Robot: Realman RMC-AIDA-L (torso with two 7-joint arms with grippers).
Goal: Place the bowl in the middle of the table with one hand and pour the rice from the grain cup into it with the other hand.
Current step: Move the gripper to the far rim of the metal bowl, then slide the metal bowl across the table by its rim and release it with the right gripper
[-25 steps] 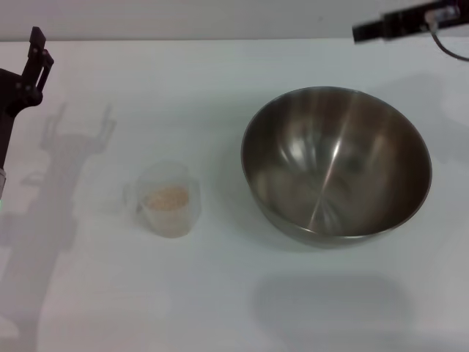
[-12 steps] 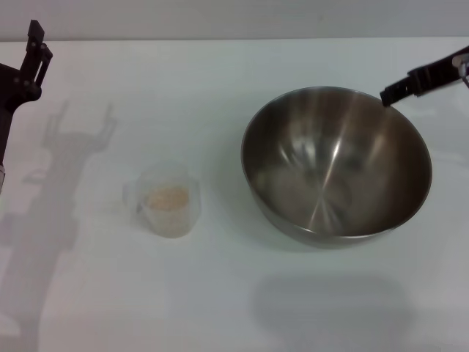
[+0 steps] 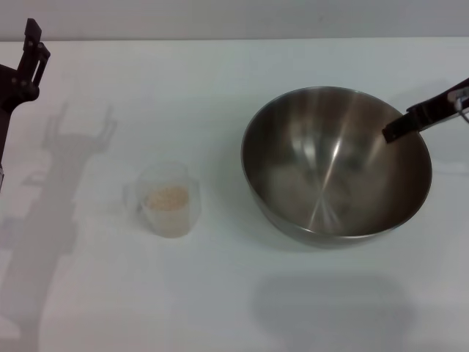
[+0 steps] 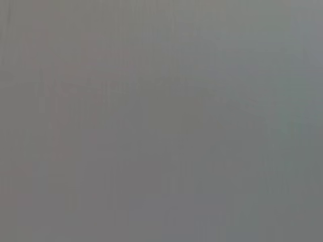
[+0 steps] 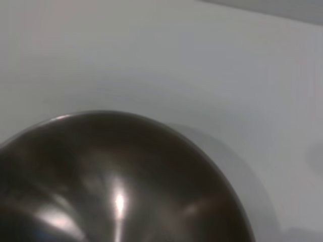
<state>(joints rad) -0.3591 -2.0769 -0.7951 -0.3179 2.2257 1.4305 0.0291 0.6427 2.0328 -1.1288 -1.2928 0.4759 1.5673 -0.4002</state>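
now right hand (image 3: pixel 396 130) over bowl (image 3: pixel 322 191) (rim)

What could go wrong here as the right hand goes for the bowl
The right hand is at the bowl's far right rim; one finger shows over the inside, so a poor pinch on the smooth steel could slip or tip it. Dragged leftward, the wide bowl might knock the light grain cup and spill the rice on the table. The left hand waits at the far left.

head view looks down over the table (image 3: pixel 220 293), right wrist view hangs close over the bowl (image 5: pixel 126 176) (shared), left wrist view blank grey
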